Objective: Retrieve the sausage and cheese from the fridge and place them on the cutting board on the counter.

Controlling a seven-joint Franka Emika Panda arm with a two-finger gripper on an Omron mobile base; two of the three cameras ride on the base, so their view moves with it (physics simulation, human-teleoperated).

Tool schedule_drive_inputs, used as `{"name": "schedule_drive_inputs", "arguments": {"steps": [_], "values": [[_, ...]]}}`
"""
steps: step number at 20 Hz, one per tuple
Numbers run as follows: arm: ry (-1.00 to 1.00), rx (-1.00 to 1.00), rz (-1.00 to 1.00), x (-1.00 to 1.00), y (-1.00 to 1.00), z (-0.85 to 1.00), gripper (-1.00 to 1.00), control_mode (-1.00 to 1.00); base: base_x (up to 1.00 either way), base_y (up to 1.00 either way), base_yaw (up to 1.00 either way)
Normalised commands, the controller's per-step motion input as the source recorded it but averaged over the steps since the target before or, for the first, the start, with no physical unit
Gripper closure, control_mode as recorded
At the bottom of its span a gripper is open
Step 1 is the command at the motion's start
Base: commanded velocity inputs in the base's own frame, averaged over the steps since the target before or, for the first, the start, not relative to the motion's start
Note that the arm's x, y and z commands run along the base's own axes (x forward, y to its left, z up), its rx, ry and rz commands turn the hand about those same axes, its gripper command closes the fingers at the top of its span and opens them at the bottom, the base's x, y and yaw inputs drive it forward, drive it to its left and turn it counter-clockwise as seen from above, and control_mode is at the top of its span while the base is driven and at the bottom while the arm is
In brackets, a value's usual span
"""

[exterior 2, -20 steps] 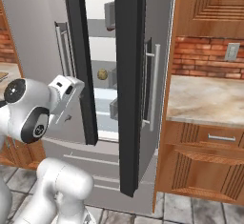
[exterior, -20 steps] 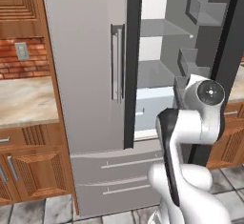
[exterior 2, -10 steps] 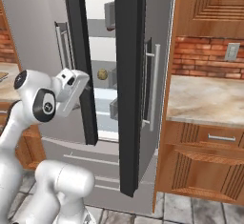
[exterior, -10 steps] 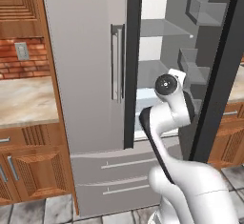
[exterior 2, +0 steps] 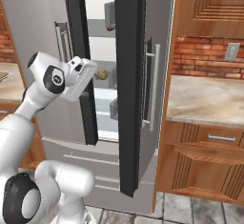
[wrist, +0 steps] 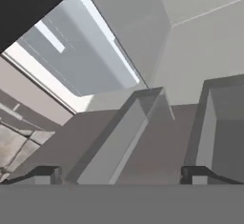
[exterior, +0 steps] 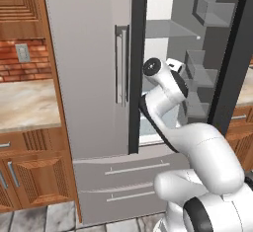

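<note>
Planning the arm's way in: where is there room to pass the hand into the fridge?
The gap between the closed left door and the open right door is free. Door bins crowd its right side; the open gripper is at the gap.

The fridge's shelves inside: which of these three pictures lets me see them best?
The left base view: the fridge stands open, showing its door bins. The right base view gives a narrow slit between doors; the hand view shows close, tilted grey bins.

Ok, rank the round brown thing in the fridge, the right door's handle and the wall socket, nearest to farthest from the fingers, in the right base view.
1. Round brown thing, inside the fridge, just right of them.
2. Door handle, further right.
3. Wall socket, on the brick wall, far right.
</note>
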Motion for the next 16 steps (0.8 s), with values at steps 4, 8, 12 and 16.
{"name": "schedule_drive_inputs", "arguments": {"steps": [4, 8, 12, 16], "values": [[0.00, -0.05, -0.18, 0.22, -0.52, -0.03, -1.00, -1.00, 0.00, 0.00, 0.00], [0.00, -0.03, -0.17, 0.18, -0.65, -0.01, -1.00, -1.00, 0.00, 0.00, 0.00], [-0.03, -0.03, -0.16, -0.01, -0.68, 0.00, -1.00, -1.00, 0.00, 0.00, 0.00], [-0.09, -0.03, -0.20, -0.43, -0.87, 0.00, -1.00, -1.00, 0.00, 0.00, 0.00]]}}
